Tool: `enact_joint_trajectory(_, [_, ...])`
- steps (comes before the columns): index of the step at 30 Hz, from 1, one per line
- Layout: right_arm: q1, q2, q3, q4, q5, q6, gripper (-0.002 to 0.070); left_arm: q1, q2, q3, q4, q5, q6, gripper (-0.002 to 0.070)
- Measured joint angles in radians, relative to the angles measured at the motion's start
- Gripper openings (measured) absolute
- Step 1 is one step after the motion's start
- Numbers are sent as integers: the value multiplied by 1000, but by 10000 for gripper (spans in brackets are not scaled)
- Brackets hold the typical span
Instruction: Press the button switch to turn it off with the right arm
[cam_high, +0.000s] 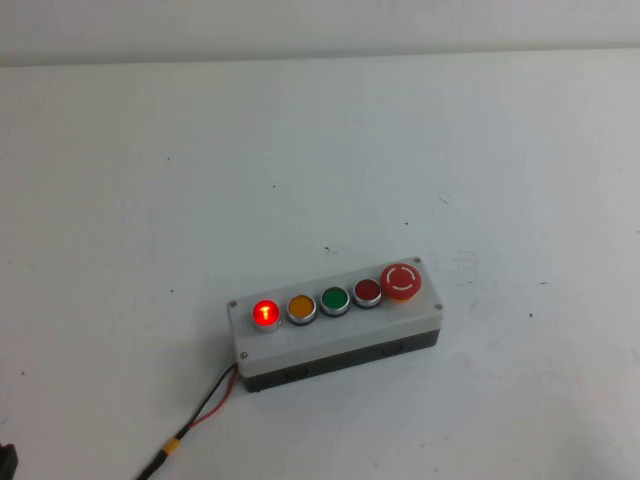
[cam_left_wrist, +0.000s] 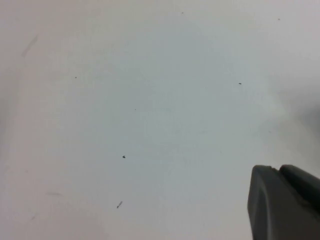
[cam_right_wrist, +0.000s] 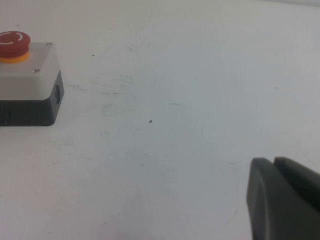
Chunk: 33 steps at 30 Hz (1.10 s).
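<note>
The button switch (cam_high: 265, 313) glows bright red at the left end of the grey five-button box (cam_high: 340, 345), which lies on the white table. My right gripper (cam_right_wrist: 274, 162) is shut and empty. It hovers over bare table well to the right of the box and is out of the high view. The right wrist view shows only the box's right end (cam_right_wrist: 30, 90); the button switch is out of that view. My left gripper (cam_left_wrist: 277, 170) is shut and empty over bare table, with no box in its view.
On the box, from the switch rightwards, are an orange button (cam_high: 301, 307), a green one (cam_high: 334, 300), a darker red one (cam_high: 367, 292) and a large red mushroom button (cam_high: 401, 281). A red and black cable (cam_high: 200, 415) runs off the box's left end toward the front edge.
</note>
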Motion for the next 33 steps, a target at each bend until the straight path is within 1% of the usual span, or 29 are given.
enact_joint_trajectory(24, [0,0,0,3,0,0,-16,0,0,0,0,0,0,-2])
enact_joint_trajectory(29, [0,0,0,67,-2,0,-16,0,0,0,0,0,0,-2])
enact_joint_trajectory(33, [0,0,0,202,-24,0,-16,0,0,0,0,0,0,-2])
